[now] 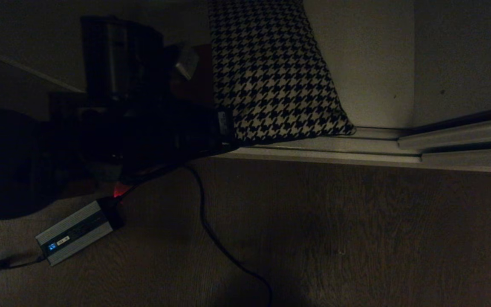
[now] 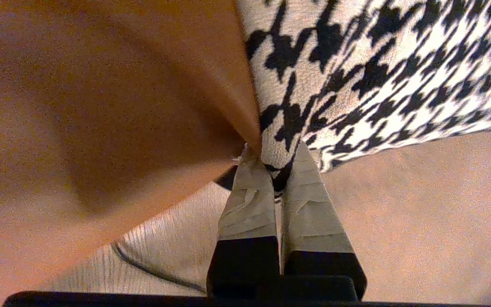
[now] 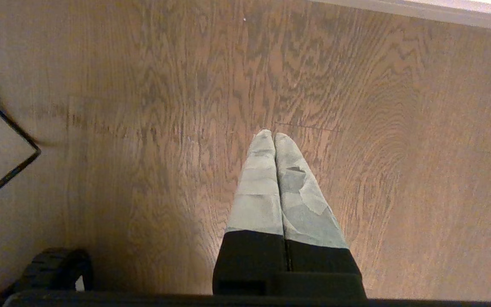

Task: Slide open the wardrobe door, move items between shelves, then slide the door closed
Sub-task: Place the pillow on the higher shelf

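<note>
The black-and-white houndstooth cushion stands on end in the open wardrobe, its lower edge down by the silver floor rails. I cannot tell whether it touches them. My left arm is a dark mass to the cushion's left. In the left wrist view my left gripper is shut on a corner of the cushion, where the patterned face meets a plain tan side. A smooth beige board, seemingly a shelf, lies beyond it. The sliding wardrobe door stands at the right on the rails. My right gripper hangs shut and empty over the floor.
A silver-grey power brick with a blue light lies on the dark wood-grain floor at the left. Its black cable runs across the floor. A black wheel of my base shows near the right gripper.
</note>
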`<state>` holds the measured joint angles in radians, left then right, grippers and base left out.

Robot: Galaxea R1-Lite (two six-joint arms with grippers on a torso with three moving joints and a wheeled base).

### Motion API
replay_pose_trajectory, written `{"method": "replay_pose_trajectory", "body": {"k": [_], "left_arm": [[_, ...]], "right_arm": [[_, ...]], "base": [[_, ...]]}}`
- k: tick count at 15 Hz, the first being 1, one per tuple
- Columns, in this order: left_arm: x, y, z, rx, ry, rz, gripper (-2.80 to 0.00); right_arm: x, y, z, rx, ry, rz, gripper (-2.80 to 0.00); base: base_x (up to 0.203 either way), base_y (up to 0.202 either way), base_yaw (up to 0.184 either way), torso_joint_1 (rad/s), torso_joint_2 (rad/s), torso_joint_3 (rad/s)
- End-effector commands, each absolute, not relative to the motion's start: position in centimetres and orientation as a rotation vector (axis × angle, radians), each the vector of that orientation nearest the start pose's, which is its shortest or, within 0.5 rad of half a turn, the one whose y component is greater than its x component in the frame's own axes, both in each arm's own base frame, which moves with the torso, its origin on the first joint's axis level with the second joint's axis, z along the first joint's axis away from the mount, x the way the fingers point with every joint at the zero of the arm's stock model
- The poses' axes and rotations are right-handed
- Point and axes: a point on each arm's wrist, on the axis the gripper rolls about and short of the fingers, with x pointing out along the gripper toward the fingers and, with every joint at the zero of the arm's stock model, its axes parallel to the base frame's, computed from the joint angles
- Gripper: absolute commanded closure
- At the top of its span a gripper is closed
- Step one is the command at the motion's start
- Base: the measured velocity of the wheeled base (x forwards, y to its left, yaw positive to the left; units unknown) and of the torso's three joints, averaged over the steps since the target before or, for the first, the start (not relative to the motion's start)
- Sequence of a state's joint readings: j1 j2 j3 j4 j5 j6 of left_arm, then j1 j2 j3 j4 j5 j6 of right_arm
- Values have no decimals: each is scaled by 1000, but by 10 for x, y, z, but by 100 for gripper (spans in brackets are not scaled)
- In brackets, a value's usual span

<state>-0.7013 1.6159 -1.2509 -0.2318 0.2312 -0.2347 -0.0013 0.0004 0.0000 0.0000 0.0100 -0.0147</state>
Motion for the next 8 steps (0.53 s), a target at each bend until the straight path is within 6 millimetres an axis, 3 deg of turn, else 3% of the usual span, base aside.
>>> {"method": "replay_pose_trajectory", "body": {"k": [1,2,4,6,8], "left_arm": [[262,-214,250,-134,238,-417,0],[266,-218,241,-135,228,-396,0],[256,-220,248,-146,203,-406,0],[237,-215,261,-163,179,-434,0],[218,-202,258,-139,193,-451,0]], "right_arm": [[-23,0,75,-15,1,10,0],[-23,0,75,-15,1,9,0],[-23,0,74,-15,2,11,0],[-23,0,75,-15,1,10,0],[-23,0,75,-15,1,11,0]], "base": [[0,0,0,0,0,0],[0,0,0,0,0,0],[0,0,0,0,0,0],[0,0,0,0,0,0],[0,0,0,0,0,0]]}}
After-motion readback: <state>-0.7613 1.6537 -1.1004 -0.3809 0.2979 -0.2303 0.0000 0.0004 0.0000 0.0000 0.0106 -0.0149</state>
